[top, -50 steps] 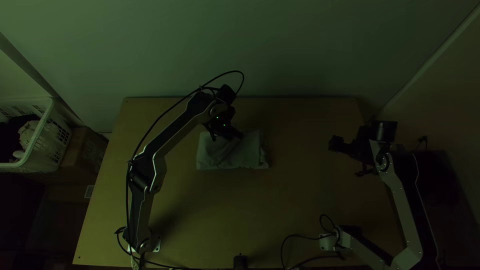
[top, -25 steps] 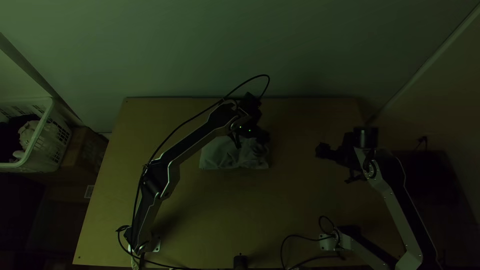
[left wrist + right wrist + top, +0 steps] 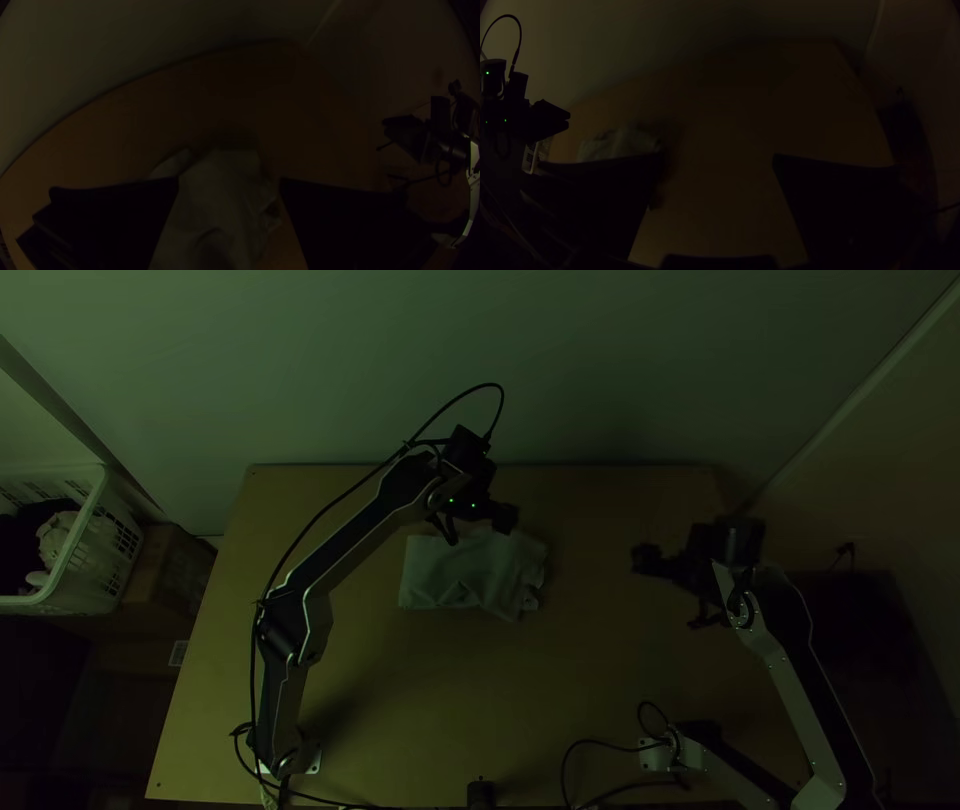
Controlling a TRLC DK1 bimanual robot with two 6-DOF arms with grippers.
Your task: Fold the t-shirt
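Okay, change vs the last frame: left gripper (image 3: 503, 517) is back toward the far edge of the table (image 3: 600, 680) and a bit toward its own base's side, off the right end of the shirt (image 3: 450, 570). That end sits differently now: it is fanned out, with a rumpled flap dipping toward the near edge; the left part looks about the same. Right arm is roughly where it was, though over the full second its gripper (image 3: 645, 560) has shifted toward the middle. Pose: left arm runs up from its base, bends at the elbow and slants across to the shirt's far edge. Right arm swings outward at its elbow, then comes back up, gripper pointing at the middle, well apart from the cloth. Left claw is wide in its wrist view, cloth visible between the fingers, nothing pinched. Right claw is wide too, nothing in it. Shirt lies mid-table toward the far side, a folded, wrinkled bundle.
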